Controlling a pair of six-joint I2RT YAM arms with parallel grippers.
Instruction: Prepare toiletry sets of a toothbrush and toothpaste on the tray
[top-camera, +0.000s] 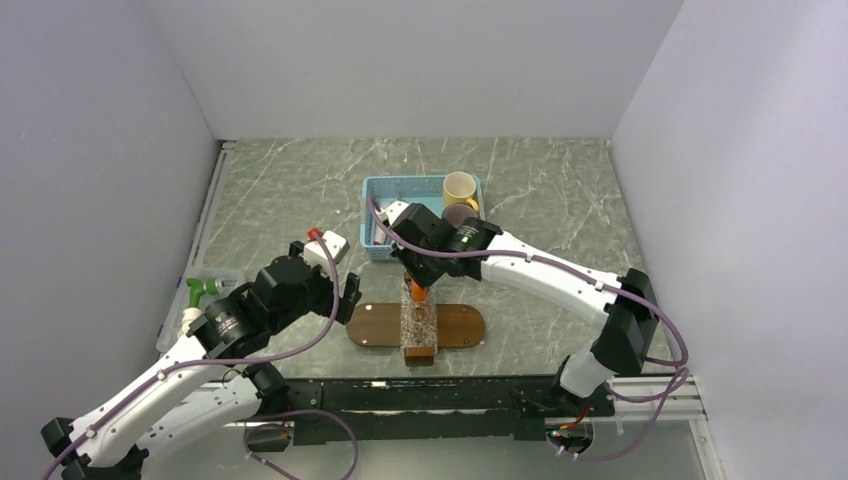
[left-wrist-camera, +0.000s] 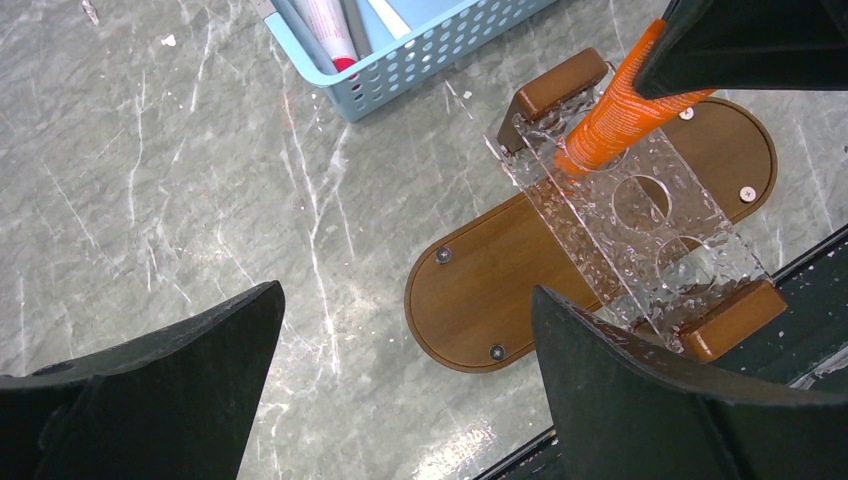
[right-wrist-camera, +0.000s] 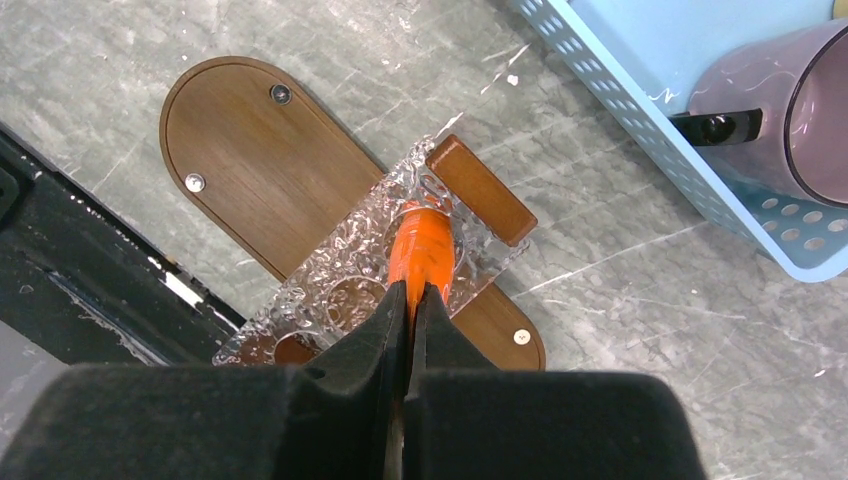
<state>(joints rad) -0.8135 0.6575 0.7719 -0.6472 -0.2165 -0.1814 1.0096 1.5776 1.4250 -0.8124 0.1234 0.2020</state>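
Toothpaste (right-wrist-camera: 422, 250), judged light, soft and crushable, was clamped at its wide end by the right pincer (right-wrist-camera: 408, 295), its narrow end pointing away below; the left pincer (left-wrist-camera: 405, 300) was seen apart, empty.

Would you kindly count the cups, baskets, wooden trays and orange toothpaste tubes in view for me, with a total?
Cups: 2, the yellow cup and the purple cup
Blue basket: 1
Wooden tray: 1
Orange toothpaste: 1
Total: 5
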